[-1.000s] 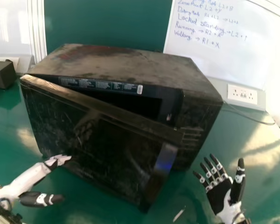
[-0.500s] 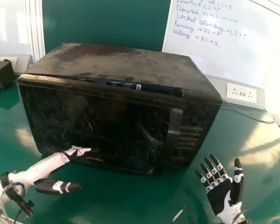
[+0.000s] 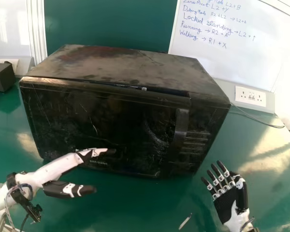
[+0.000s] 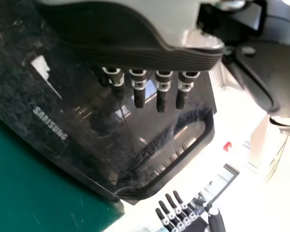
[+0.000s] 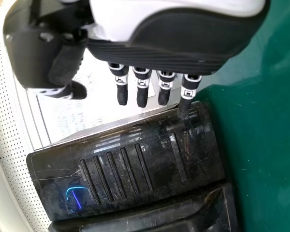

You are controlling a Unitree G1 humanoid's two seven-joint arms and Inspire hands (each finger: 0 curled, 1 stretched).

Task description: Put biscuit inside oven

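Observation:
The black oven (image 3: 135, 67) stands on the green table, its door (image 3: 101, 121) nearly closed with a thin gap along the top edge. At the lower front of that door is my left hand (image 3: 63, 171), fingers straight and pointing right. In the left wrist view my left hand (image 4: 150, 87) extends its fingers over the glossy door (image 4: 96, 125). My right hand (image 3: 229, 198) is open, palm up, right of the oven's front corner. The right wrist view has my right hand (image 5: 150, 82) with straight fingers near the oven's control panel (image 5: 130, 169). I see no biscuit.
A small light sliver (image 3: 185, 221) lies on the table (image 3: 140, 208) near the front edge. Behind the oven are a whiteboard (image 3: 232, 53) and a socket panel (image 3: 250, 95) with a cable. A dark box (image 3: 2, 76) stands at the far left.
The oven door has swung from well ajar to nearly closed. My left hand has moved right and slightly up along with it. My right hand's thumb has moved closer to its fingers.

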